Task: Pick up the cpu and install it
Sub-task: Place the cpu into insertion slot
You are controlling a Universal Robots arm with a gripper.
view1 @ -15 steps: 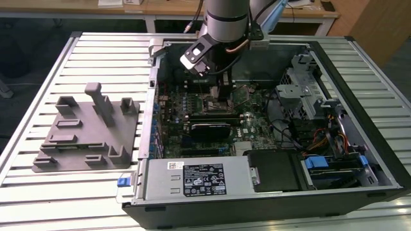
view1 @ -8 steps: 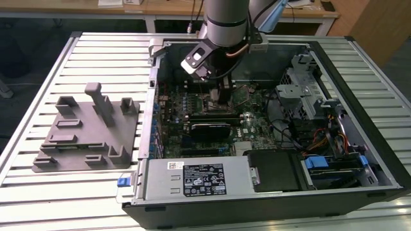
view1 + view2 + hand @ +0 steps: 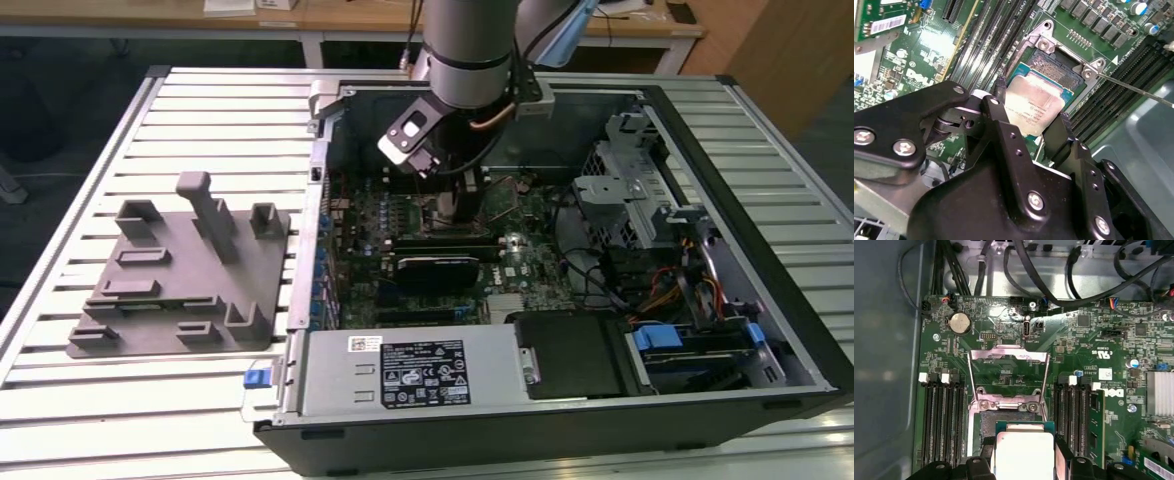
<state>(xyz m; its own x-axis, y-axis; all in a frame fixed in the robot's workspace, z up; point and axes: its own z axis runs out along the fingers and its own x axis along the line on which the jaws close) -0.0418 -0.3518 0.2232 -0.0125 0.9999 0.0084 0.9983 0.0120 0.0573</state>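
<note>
Inside open computer case [image 3: 400, 450]: tool [image 3: 1032, 101] grips cpu [image 3: 1030, 109] between fingertips, over motherboard socket [image 3: 1054, 65].

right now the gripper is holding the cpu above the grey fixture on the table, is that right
No. The gripper holds the cpu above the motherboard socket inside the computer case, not above the grey fixture, which stands outside the case on the table. The second wrist view shows it.

Satin silvery metal cpu [image 3: 1036, 107], matt black end effector [image 3: 1032, 100], seemingly plastic matt grey fixture [image 3: 180, 275]
</note>
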